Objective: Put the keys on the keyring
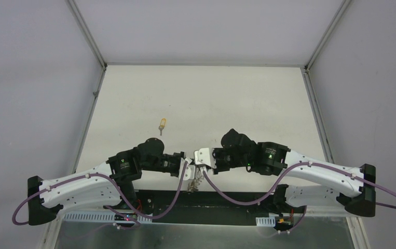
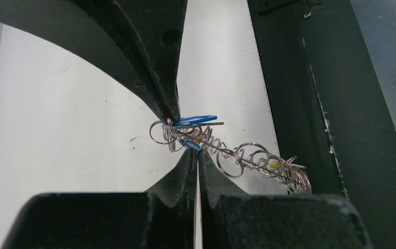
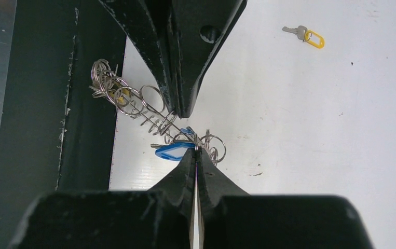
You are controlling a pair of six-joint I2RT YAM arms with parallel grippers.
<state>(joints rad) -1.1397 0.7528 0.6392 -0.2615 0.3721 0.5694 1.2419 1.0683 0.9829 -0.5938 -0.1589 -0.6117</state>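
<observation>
The keyring [image 2: 258, 162], a floppy string of grey wire coils, hangs in the air between my two grippers near the table's front edge; it also shows in the right wrist view [image 3: 133, 101] and the top view [image 1: 195, 179]. My left gripper [image 2: 195, 149] is shut on its coils where a small blue piece sits. My right gripper [image 3: 196, 149] is shut on a ring loop beside a blue-headed key [image 3: 174, 151]. The two grippers' tips almost touch [image 1: 190, 158]. A yellow-headed key [image 3: 310, 37] lies loose on the table, farther out [image 1: 162, 125]. A yellow bit [image 2: 273, 164] shows among the coils.
The white table [image 1: 211, 104] is walled by grey panels on three sides. A black strip [image 2: 299, 93] runs along the near edge just below the hanging coils. Purple cables loop along both arms.
</observation>
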